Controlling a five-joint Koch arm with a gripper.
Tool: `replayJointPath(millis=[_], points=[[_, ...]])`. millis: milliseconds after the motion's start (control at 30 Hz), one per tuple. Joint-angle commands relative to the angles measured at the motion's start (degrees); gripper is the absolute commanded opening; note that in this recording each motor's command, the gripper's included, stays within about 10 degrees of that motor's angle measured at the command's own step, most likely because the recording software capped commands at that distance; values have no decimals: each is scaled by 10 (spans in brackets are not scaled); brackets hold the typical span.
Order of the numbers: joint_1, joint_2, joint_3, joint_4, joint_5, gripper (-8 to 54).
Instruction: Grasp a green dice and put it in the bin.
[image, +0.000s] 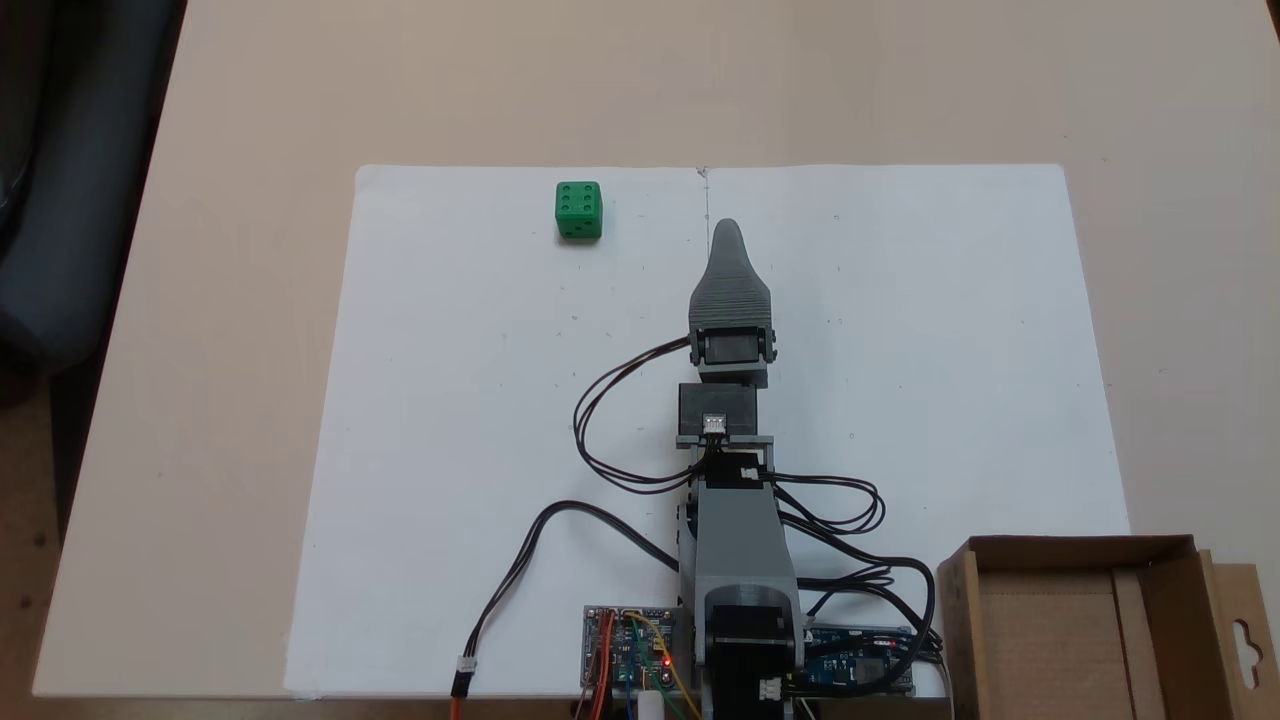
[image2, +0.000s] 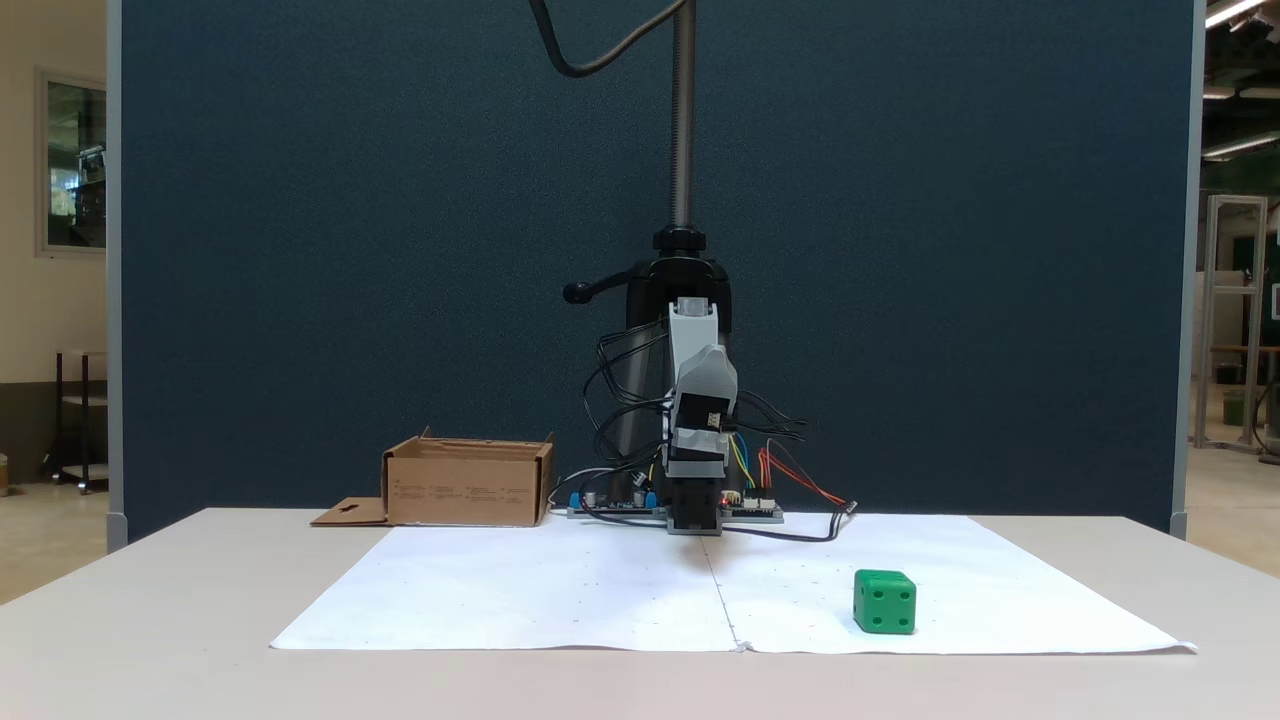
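Note:
The green dice (image: 578, 210) sits on the white paper at the far left in a fixed view, and at the near right (image2: 884, 602) in the other. My gripper (image: 727, 232) is raised over the middle of the paper, stretched straight out from the base, with nothing in it. It is about a hand's width to the right of the dice. From above only the grey top jaw shows, so the gap is hidden; head-on the gripper (image2: 696, 528) is dark. The bin (image: 1050, 640) is an open brown cardboard box beside the arm's base, also seen from the side (image2: 468, 488).
Two white paper sheets (image: 480, 450) cover the table's middle. Black cables (image: 600, 420) loop out beside the arm, and circuit boards (image: 630, 650) lie at its base. A camera pole (image2: 682, 120) and a dark blue partition stand behind the base.

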Motion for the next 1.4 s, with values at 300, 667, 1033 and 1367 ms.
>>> replayJointPath(millis=[300,667,1033,1367], points=[[54,61,39,83,32,415],[52,61,40,83,32,415],[51,62,40,78,33,436],[50,61,40,83,24,435]])
